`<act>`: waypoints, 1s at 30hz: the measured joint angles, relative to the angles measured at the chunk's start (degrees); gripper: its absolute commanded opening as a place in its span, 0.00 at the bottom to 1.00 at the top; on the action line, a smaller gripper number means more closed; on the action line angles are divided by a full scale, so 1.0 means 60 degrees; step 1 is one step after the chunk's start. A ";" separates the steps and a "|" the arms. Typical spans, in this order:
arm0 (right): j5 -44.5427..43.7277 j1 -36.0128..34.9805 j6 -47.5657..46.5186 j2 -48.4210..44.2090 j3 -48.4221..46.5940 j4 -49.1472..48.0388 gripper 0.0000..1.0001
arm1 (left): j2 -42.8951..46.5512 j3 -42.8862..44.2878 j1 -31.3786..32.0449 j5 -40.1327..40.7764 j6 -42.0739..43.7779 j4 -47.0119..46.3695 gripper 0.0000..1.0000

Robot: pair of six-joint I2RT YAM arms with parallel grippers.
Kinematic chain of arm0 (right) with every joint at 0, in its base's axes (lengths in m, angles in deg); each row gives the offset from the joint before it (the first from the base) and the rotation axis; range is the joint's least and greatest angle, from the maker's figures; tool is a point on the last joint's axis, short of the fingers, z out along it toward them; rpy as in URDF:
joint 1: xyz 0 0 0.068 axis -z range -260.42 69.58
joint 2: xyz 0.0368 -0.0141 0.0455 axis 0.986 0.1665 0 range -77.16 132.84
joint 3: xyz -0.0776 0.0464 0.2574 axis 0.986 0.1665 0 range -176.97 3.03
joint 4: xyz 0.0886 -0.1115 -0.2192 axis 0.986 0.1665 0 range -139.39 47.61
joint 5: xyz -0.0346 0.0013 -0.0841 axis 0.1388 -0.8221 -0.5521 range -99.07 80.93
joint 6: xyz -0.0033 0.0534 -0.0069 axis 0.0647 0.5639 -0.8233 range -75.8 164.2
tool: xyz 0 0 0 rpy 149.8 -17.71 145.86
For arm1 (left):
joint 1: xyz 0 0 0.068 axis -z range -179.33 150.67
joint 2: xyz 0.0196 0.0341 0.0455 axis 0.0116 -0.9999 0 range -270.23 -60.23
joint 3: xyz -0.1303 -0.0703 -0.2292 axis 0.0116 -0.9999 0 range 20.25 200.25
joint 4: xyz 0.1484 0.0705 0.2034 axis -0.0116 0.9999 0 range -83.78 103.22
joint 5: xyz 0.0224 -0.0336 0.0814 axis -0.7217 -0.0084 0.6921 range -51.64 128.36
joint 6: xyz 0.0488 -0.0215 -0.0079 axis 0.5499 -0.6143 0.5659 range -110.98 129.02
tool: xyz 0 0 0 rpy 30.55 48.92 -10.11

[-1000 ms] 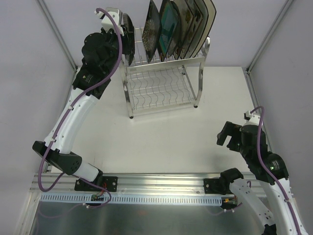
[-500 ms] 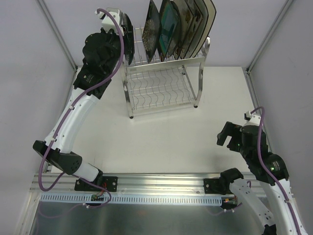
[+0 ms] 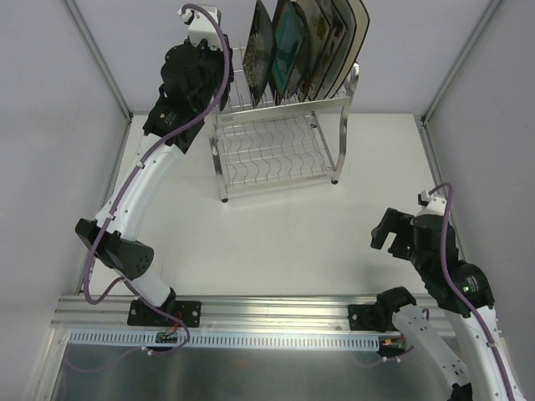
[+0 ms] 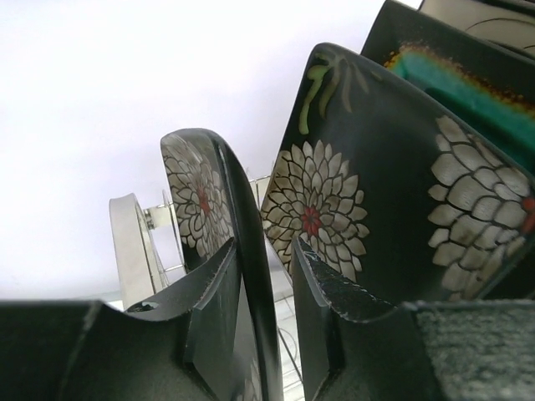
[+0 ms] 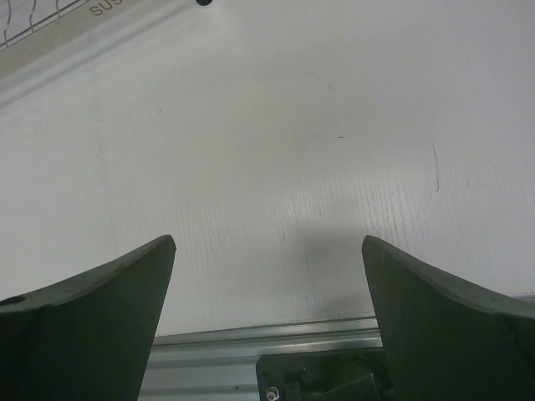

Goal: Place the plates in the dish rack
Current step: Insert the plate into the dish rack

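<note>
**Q:** Legible markings?

**A:** One only: letters "SUS" point(image 5: 104, 8), dark print on the pale bar point(image 5: 142, 21) at the foot of the dish rack point(image 5: 33, 18). Seen in the right wrist view, top left corner. Cut off by the frame edge, so possibly incomplete.

**Q:** Anything in the other views?

**A:** Nothing readable.

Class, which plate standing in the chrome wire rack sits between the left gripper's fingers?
The dark white-flowered plate at the row's left end: the left gripper straddles its rim, while its flowered neighbour stands outside.
</note>
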 measured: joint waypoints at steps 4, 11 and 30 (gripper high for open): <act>0.0000 0.0000 0.0004 -0.0055 -0.0004 0.0044 0.99 | -0.0488 0.0503 0.0000 0.0168 0.0004 0.0175 0.27; -0.0011 0.0000 0.0007 -0.0149 -0.0004 0.0080 1.00 | -0.1031 0.1133 -0.0004 0.0430 -0.0109 0.0262 0.00; -0.0076 0.0000 0.0004 -0.0233 0.0000 0.0138 0.99 | 0.0208 -0.2106 0.0277 -0.0408 0.1275 -0.3515 0.00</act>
